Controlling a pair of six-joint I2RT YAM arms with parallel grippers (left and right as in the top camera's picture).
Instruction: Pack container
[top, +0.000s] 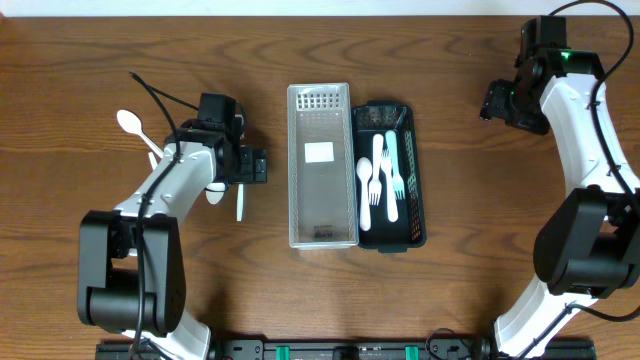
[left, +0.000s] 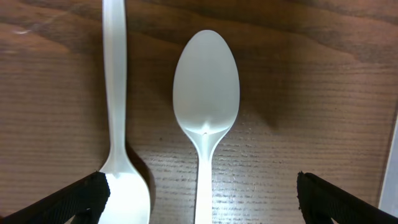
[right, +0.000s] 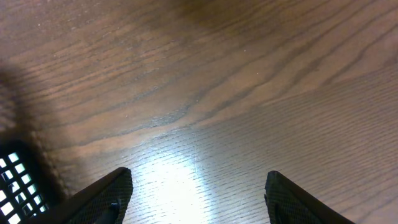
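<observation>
Dark brown wood-grain table (top: 460, 250) fills the overhead view, with a thin pale strip beyond its far edge and a black rail with green fittings (top: 340, 350) along the near edge. A clear plastic rectangular container (top: 322, 165) lies at the centre. A black mesh tray (top: 417, 200) touches its right side and holds white forks and spoons (top: 367, 185) and one pale teal fork (top: 392, 165). The left gripper (top: 240, 168) hangs low over loose white cutlery (top: 214, 195), and a lone white spoon (top: 130, 122) lies further left. The right gripper (top: 500, 100) is well apart from the tray.

From the left wrist, the fingers (left: 81, 199) are spread wide and hold nothing. Between them on the wood lies a white plastic spoon (left: 205, 81), bowl upward. A second white spoon (left: 115, 93) lies just beside it, reversed.

From the right wrist, the fingers (right: 106, 196) are likewise wide apart and empty over bare, glare-lit wood. A corner of the tray (right: 12, 180) shows at lower left.
</observation>
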